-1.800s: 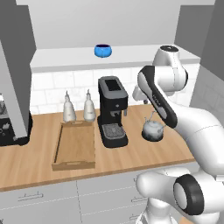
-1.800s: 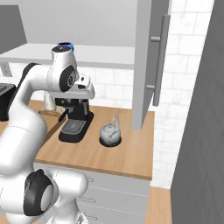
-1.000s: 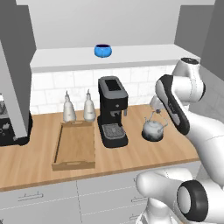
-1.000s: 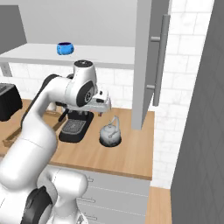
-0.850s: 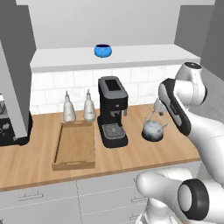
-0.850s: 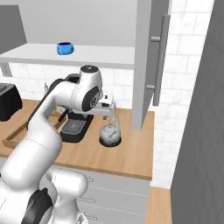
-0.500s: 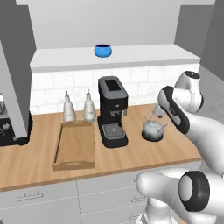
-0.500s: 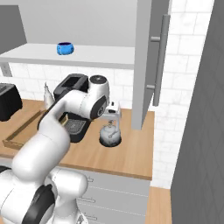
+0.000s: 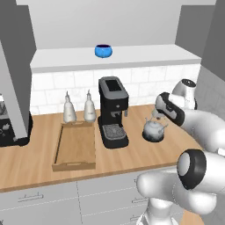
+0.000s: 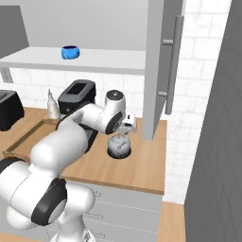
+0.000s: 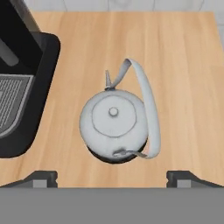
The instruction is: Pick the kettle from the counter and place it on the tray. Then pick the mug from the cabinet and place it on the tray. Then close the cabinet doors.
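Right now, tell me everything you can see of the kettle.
The kettle is squat, round and silvery-grey, metal by its look, with a flat lid, a small knob at the centre and a dark base. A thin arched handle loops over it and leans to one side. It stands upright on the wooden counter, beside the black coffee machine but apart from it. The open gripper hangs above it; nothing else touches it.

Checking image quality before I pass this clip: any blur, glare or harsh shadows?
Left base view: even, flat light, kettle soft-edged. Right base view: slightly soft, mug clear. Hand view: sharp, small dark shadow under the kettle, no glare.
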